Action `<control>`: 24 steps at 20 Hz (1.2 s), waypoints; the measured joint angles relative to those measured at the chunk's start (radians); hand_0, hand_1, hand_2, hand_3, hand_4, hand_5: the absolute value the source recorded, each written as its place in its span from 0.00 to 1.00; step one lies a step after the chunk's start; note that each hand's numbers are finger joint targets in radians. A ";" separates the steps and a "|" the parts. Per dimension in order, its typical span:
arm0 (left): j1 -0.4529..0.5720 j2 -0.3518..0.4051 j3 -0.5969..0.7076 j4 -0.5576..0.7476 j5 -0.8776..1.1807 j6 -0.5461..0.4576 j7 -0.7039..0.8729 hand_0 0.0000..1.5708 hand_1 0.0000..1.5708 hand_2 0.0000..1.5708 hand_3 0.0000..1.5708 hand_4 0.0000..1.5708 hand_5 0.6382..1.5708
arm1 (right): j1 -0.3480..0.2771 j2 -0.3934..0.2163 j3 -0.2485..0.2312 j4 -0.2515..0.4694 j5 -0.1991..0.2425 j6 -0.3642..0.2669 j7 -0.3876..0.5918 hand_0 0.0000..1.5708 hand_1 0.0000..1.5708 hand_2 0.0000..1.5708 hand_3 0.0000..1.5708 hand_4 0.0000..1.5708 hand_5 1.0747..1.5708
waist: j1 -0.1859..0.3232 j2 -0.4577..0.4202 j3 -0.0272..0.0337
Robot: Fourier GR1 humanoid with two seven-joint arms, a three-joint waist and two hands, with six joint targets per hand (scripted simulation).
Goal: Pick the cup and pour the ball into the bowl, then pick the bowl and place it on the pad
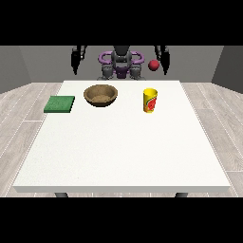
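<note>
Cup (150,100) stands untouched; each robot hand hangs away.

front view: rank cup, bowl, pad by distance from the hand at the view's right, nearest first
From the hand at the view's right:
1. Yellow cup, just below it, right of centre.
2. Wooden bowl, centre-left.
3. Green pad, table's left edge.

A bare test room: white table (118,142), grey walls (28,64), pale wood-plank floor (19,118)
</note>
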 measured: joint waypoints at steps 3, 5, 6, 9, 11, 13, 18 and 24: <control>-0.004 0.014 0.004 -0.036 0.003 -0.002 0.028 0.00 0.00 0.00 0.00 0.00 0.89 | -0.006 -0.016 -0.006 -0.036 -0.004 0.004 0.027 0.00 0.00 0.00 0.00 0.08 0.98 | -0.001 -0.098 0.0023; -0.008 0.025 0.007 -0.058 0.005 -0.003 0.051 0.00 0.00 0.00 0.00 0.00 0.89 | -0.011 -0.027 -0.010 -0.059 -0.008 0.007 0.049 0.00 0.00 0.00 0.00 0.08 0.98 | -0.002 -0.159 0.0034; -0.010 0.030 0.009 -0.069 0.006 -0.004 0.063 0.00 0.00 0.00 0.00 0.00 0.89 | -0.014 -0.032 -0.012 -0.070 -0.011 0.008 0.062 0.00 0.00 0.00 0.00 0.08 0.98 | -0.002 -0.189 0.0041; 0.030 -0.031 -0.012 -0.068 0.003 0.043 -0.028 0.00 0.00 0.00 0.00 0.00 0.89 | 0.079 -0.016 -0.063 -0.017 -0.111 0.076 -0.061 0.00 0.00 0.00 0.00 0.00 0.99 | -0.018 -0.156 0.0070; 0.038 -0.056 -0.013 -0.059 0.010 0.051 -0.096 0.00 0.00 0.00 0.00 0.00 0.90 | 0.104 -0.028 -0.105 0.030 -0.159 0.130 -0.147 0.00 0.00 0.00 0.00 0.02 0.99 | -0.020 -0.115 0.0078; 0.028 -0.067 -0.018 -0.059 0.015 0.056 -0.122 0.00 0.00 0.00 0.00 0.00 0.90 | 0.096 -0.038 -0.140 0.075 -0.190 0.168 -0.201 0.00 0.00 0.00 0.00 0.05 0.98 | -0.013 -0.083 0.0079; -0.008 -0.082 -0.003 0.029 0.015 0.061 -0.253 0.00 0.00 0.00 0.00 0.00 0.88 | 0.074 -0.037 -0.164 0.167 -0.200 0.235 -0.330 0.00 0.00 0.00 0.00 0.00 0.98 | -0.020 -0.008 0.0078; -0.167 -0.052 0.066 0.167 0.014 0.067 -0.341 0.00 0.00 0.00 0.00 0.00 0.87 | -0.048 -0.032 -0.184 0.255 -0.188 0.231 -0.409 0.00 0.00 0.00 0.00 0.00 0.97 | -0.031 0.107 0.0075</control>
